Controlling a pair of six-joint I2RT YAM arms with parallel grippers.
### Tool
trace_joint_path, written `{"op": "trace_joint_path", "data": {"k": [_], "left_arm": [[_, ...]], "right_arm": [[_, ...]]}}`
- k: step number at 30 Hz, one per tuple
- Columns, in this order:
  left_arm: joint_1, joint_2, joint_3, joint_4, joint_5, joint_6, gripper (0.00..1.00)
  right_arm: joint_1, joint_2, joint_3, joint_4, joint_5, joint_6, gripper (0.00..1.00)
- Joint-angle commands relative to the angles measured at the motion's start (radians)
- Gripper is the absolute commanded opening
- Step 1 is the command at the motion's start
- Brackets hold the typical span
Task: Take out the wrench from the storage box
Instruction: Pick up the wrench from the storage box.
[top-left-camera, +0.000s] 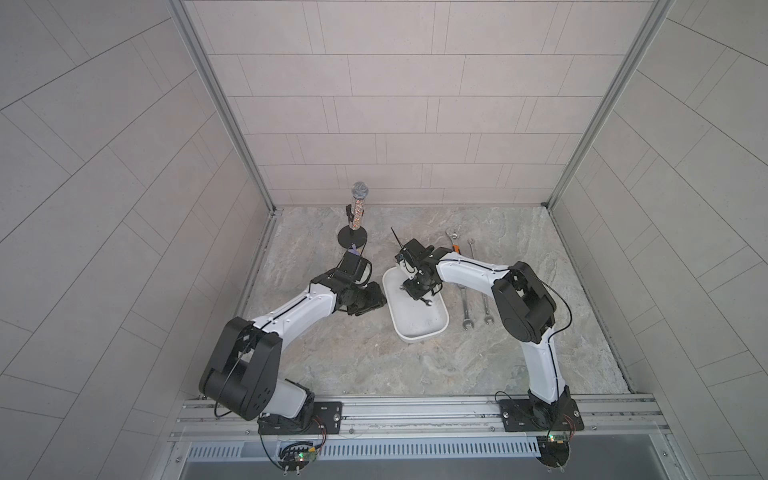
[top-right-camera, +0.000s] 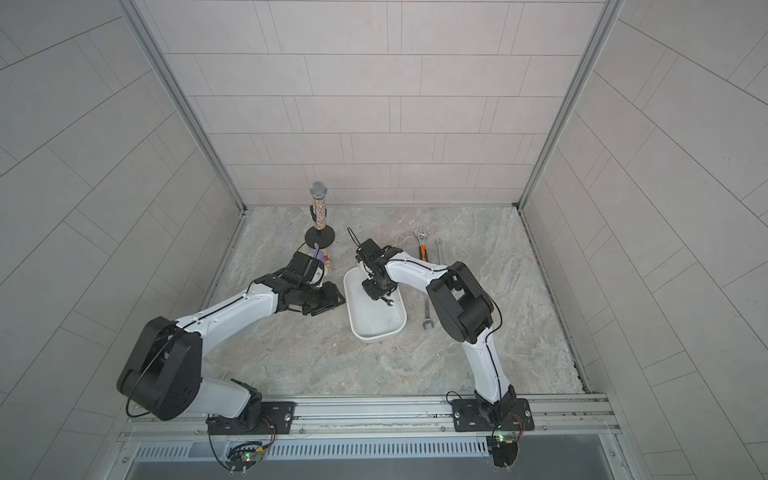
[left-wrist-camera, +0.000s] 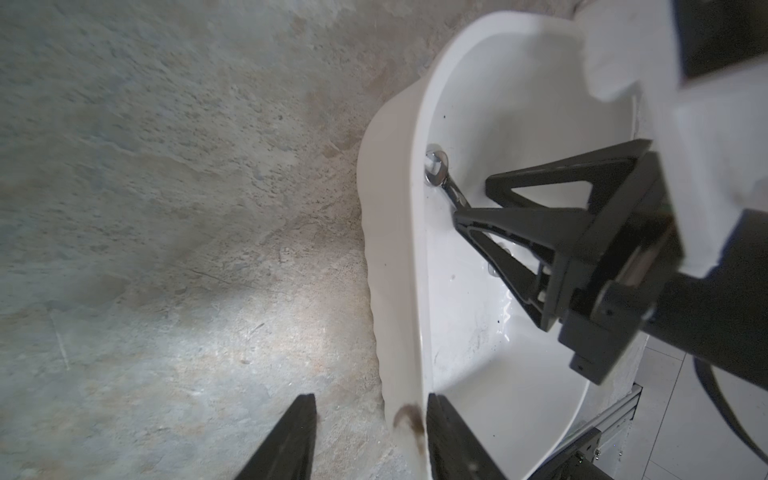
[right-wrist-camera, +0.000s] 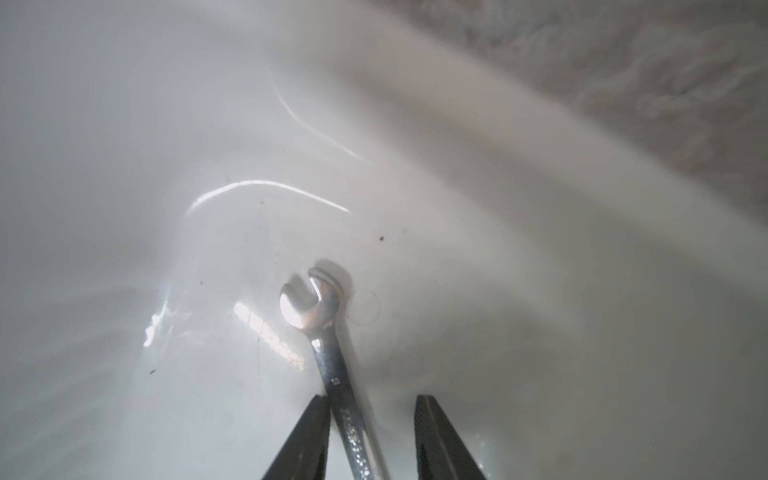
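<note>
Left gripper (top-left-camera: 381, 305): left of the middle in both top views, right at the left long side of the storage box (top-left-camera: 419, 334).
Left fingers (left-wrist-camera: 291, 440): spread apart. In the left wrist view one finger is outside the box wall (left-wrist-camera: 395, 249) with a gap. The other is inside, up against the wall. They pinch nothing.
Microphone (top-left-camera: 360, 192): stands up on a round black base, above the left gripper in the frame.
Storage box: white and low, in the middle of the frame on the stone-look table (top-left-camera: 374, 365), turned a bit slantwise.
Right gripper (top-left-camera: 419, 296): points down into the box, in its upper half.
Right fingers (right-wrist-camera: 436, 440): spread apart. The wrench (right-wrist-camera: 328, 332) runs between them. It touches one finger, and there is a gap to the other.
Wrench: shiny and inside the box. Its open end is near the box floor and looks sharp.
Plain wrenches (top-left-camera: 465, 307): two lie side by side on the table, just right of the box.
Orange-handled wrench (top-left-camera: 454, 243): on the table, higher in the frame.
</note>
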Motion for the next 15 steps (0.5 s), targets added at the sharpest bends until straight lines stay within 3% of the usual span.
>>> {"op": "trace_joint_path", "data": {"k": [1, 5, 9, 12, 15], "left_arm": [[0.004, -0.027, -0.011, -0.008, -0.001, 0.012, 0.49], [0.004, -0.022, -0.014, 0.006, 0.013, 0.002, 0.49], [0.004, -0.024, -0.014, 0.013, 0.016, -0.003, 0.49], [0.004, -0.025, -0.014, 0.018, 0.017, -0.008, 0.49], [0.004, -0.029, -0.015, 0.019, 0.019, -0.007, 0.49]], "right_arm": [[0.002, 0.026, -0.012, -0.044, -0.01, 0.007, 0.36], [0.011, 0.027, -0.036, -0.054, -0.008, 0.077, 0.27], [0.048, 0.016, -0.06, -0.073, 0.055, 0.256, 0.17], [0.067, 0.02, -0.063, -0.083, 0.072, 0.362, 0.17], [0.074, 0.03, -0.035, -0.107, 0.088, 0.385, 0.17]]}}
